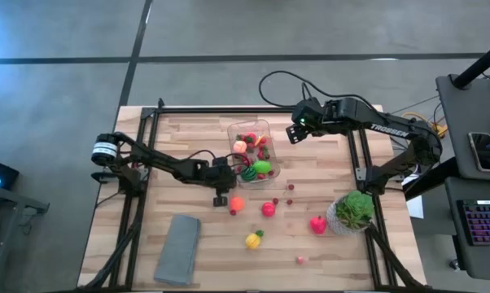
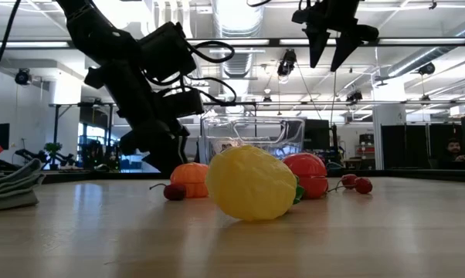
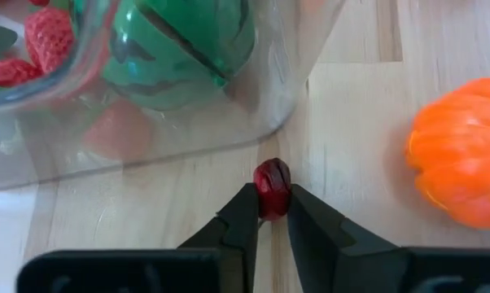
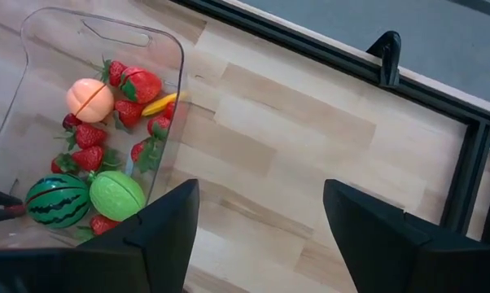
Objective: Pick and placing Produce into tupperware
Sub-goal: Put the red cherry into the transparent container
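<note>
The clear tupperware (image 1: 253,150) stands mid-table and holds strawberries, a peach, a small watermelon (image 4: 58,202) and a green fruit. Loose produce lies on the wood nearer the front: an orange piece (image 1: 237,203), a red one (image 1: 268,208), a pink-red one (image 1: 317,225), a yellow one (image 1: 253,239) and small berries (image 1: 290,187). My left gripper (image 3: 272,205) is low at the container's near left corner (image 1: 225,192), shut on a dark-red berry (image 3: 272,185). My right gripper (image 4: 261,224) hangs open, high above the table just right of the container (image 1: 295,133). My left gripper pinches the dark-red berry (image 3: 272,191) between its two fingertips (image 3: 247,213), only at their free ends. The fingers slant down from the table's left side. The berry sits low over the wood, right beside the container's clear wall (image 3: 188,150); whether it rests on the table I cannot tell.
A bushy green plant in a white pot (image 1: 355,212) stands near the right edge. A folded grey cloth (image 1: 177,248) lies at the front left. The orange piece (image 3: 461,171) lies close beside my left gripper. A black frame (image 1: 229,108) runs along the table's edges.
</note>
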Robot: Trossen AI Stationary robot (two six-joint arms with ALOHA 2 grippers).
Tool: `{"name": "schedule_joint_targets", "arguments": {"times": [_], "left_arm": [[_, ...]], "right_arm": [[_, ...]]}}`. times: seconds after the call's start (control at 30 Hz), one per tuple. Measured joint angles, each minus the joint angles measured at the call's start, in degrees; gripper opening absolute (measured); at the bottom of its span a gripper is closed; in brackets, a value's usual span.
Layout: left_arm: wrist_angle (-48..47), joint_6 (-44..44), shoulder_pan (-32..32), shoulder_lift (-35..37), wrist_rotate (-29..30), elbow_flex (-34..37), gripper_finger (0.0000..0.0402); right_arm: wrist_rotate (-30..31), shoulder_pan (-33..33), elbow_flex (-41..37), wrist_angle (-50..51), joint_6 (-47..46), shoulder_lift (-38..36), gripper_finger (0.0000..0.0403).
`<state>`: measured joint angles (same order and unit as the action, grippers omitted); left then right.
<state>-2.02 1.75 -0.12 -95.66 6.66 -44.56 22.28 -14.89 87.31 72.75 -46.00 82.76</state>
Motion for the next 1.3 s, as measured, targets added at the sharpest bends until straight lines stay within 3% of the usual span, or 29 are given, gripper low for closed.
{"name": "schedule_joint_targets", "arguments": {"times": [0.2,0.43,0.6,0.7,0.8,1.07,1.3], "left_arm": [[-2.38,-3.69,0.0,4.82,0.53,0.07,0.0034],[-5.56,-4.42,0.0,16.6,9.01,0.07,0.0033],[0.52,-2.8,1.47,22.73,10.14,0.07,0.0033],[7.77,0.92,3.03,22.66,10.07,0.0,0.0033],[11.68,-0.87,5.23,19.7,9.9,-0.69,0.0037],[12.15,-16.27,8.31,10.9,5.42,-3.08,0.0124],[11.99,-20.97,7.89,10.81,1.83,-2.95,0.0218]], "right_arm": [[-0.16,0.02,0.0,0.55,-0.07,0.0,0.0253],[-0.17,0.02,0.0,0.95,-0.02,-0.02,0.0251],[-0.17,0.02,0.0,2.39,1.41,-0.13,0.0247],[-0.17,0.02,0.0,2.32,2.4,-0.13,0.0247],[-0.15,0.02,0.0,2.24,2.58,-0.13,0.0246],[-0.66,0.04,0.0,3.22,4.59,-0.13,0.0246],[-11.46,1.09,-2.7,7.15,8.28,-0.24,0.0243]]}}
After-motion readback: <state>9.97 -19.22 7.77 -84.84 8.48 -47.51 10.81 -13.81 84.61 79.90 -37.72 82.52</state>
